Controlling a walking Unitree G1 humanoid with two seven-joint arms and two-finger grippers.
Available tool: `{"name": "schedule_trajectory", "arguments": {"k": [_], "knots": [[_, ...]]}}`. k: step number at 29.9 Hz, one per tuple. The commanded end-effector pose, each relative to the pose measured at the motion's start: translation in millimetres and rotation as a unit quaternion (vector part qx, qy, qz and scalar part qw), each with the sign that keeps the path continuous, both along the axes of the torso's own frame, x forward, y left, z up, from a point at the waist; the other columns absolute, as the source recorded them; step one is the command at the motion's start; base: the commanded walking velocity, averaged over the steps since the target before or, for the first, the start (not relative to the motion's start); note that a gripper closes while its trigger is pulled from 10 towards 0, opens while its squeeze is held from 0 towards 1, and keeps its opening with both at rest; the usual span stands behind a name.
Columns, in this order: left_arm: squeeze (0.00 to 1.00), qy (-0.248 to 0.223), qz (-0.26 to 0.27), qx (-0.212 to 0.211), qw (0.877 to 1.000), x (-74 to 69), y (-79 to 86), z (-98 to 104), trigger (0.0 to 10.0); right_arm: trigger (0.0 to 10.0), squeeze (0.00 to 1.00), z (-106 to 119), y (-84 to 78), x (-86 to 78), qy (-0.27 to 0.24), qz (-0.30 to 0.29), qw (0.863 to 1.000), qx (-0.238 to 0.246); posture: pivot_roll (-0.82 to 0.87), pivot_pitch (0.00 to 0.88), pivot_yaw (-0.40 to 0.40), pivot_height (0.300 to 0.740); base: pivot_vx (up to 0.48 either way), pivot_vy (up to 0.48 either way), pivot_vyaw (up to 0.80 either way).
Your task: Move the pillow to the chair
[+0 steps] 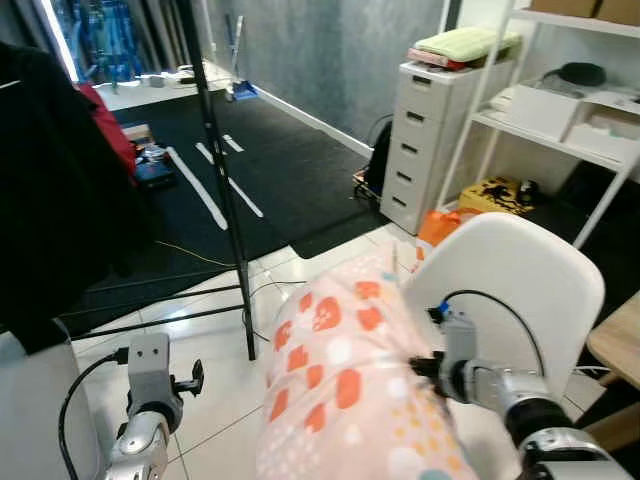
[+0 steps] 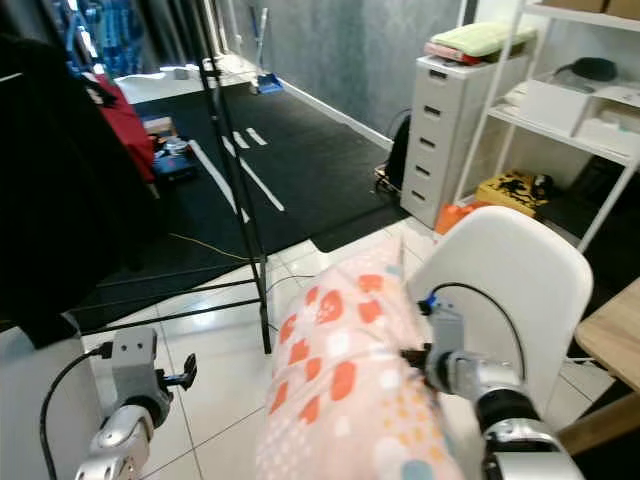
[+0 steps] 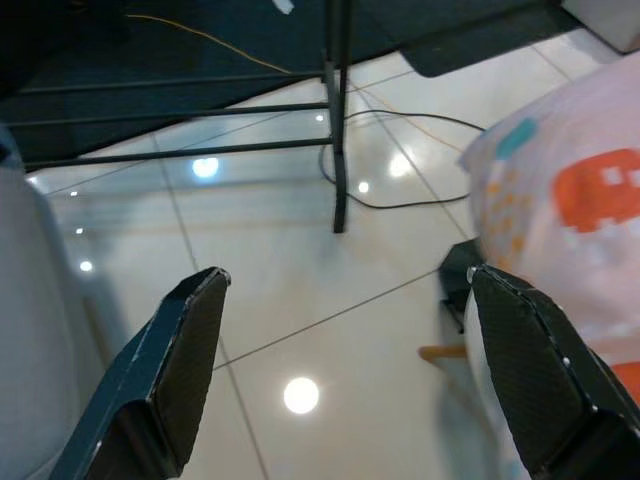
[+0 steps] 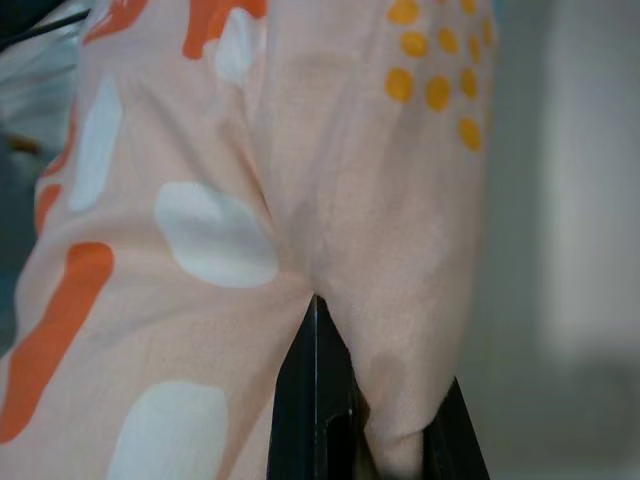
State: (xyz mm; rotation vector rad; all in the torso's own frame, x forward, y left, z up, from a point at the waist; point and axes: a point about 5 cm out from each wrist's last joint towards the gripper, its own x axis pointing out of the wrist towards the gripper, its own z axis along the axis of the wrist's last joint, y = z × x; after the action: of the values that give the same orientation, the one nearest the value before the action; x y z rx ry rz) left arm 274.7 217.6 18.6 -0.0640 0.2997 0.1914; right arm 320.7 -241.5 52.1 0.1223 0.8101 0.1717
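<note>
A pink pillow (image 1: 345, 385) with orange and white patches hangs in front of me, close to the white chair (image 1: 520, 275) on my right. My right gripper (image 4: 372, 440) is shut on a fold of the pillow's fabric, and its wrist (image 1: 480, 385) sits between pillow and chair back. My left gripper (image 3: 345, 350) is open over the tiled floor, with the pillow (image 3: 570, 210) just beside one finger. The left arm (image 1: 150, 400) is low at my left.
A black clothes rack (image 1: 225, 200) stands on the tiles ahead, with cables at its foot. A grey drawer unit (image 1: 435, 140) and white shelves (image 1: 580, 120) lie to the right. A wooden table edge (image 1: 620, 340) is beside the chair. Dark clothing (image 1: 60, 190) hangs at left.
</note>
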Motion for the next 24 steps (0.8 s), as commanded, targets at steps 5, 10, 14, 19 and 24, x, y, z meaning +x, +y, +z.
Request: {"name": "schedule_trajectory", "arguments": {"k": [5, 10, 14, 19, 24], "knots": [[0.00, 0.004, 0.001, 0.002, 1.000, -2.3, 1.9, -3, 10.0, 10.0, 0.00, 12, -20.2, 2.9, -0.007, -0.012, 0.999, -0.031, -0.21, 0.000, -0.003, 0.740, 0.000, 0.000, -0.66], [0.00, 0.004, 0.003, 0.003, 1.000, -4.3, 2.0, -4, 10.0, 10.0, 0.00, 14, -27.0, 1.0, -0.004, -0.001, 0.999, -0.040, -0.21, 0.000, -0.004, 0.740, 0.000, 0.000, -0.66], [0.00, 0.004, 0.005, 0.005, 1.000, -5.5, 2.9, -4, 10.0, 10.0, 0.00, 8, -25.9, -5.7, 0.019, 0.045, 0.998, -0.042, -0.21, 0.000, -0.003, 0.740, 0.000, 0.000, -0.66], [0.00, 0.004, 0.004, 0.005, 1.000, -5.6, 3.2, -4, 10.0, 10.0, 0.00, 3, -28.8, -11.0, 0.037, 0.067, 0.995, -0.059, -0.21, 0.000, -0.003, 0.740, 0.000, 0.000, -0.65], [0.00, 0.004, 0.003, 0.005, 1.000, -6.3, 2.9, -4, 10.0, 10.0, 0.00, 2, -35.6, -13.3, 0.043, 0.064, 0.994, -0.082, -0.20, 0.000, -0.002, 0.740, 0.000, 0.000, -0.64]]}}
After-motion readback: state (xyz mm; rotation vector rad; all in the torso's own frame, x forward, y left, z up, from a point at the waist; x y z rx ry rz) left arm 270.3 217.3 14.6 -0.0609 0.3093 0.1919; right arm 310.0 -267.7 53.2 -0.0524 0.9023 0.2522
